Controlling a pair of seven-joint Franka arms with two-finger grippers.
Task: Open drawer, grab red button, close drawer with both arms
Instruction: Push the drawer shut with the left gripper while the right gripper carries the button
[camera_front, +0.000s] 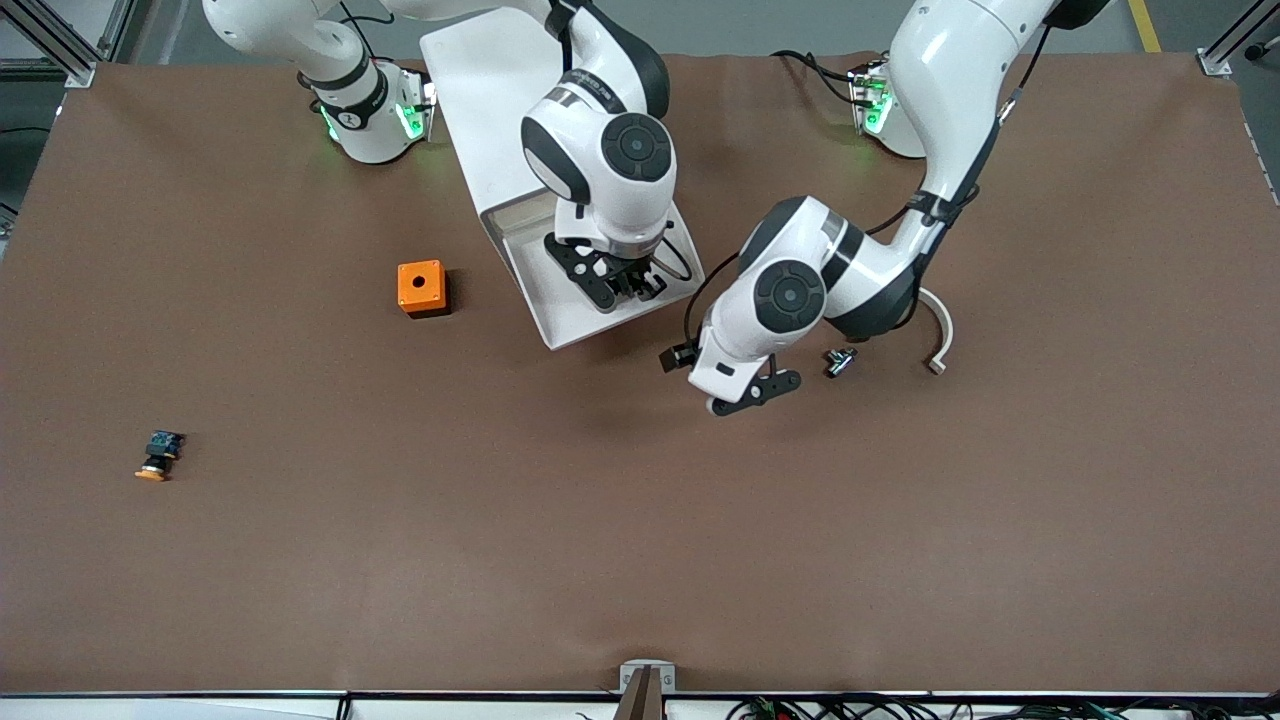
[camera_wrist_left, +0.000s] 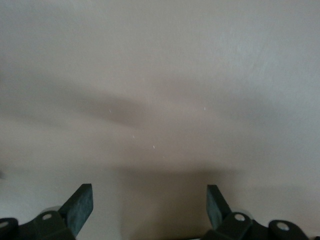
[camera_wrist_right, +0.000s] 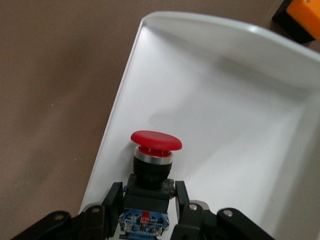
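Your right gripper (camera_wrist_right: 149, 207) has its fingers clamped low on the button (camera_wrist_right: 152, 165) inside the open drawer (camera_front: 560, 315); a tilted lift could twist it loose. Your left gripper (camera_wrist_left: 149, 210) moves over the worktop (camera_front: 640, 560), fingers wide and empty.

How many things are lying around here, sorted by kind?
Push buttons: 2, a red-capped button in the open drawer, gripped by the right gripper, and an orange-capped button on the table.
Orange cubes: 1, the orange cube.
Cabinets: 1, the white cabinet.
Small metal parts: 1, the small metal part.
Curved white pieces: 1, the curved white piece.
Total: 6
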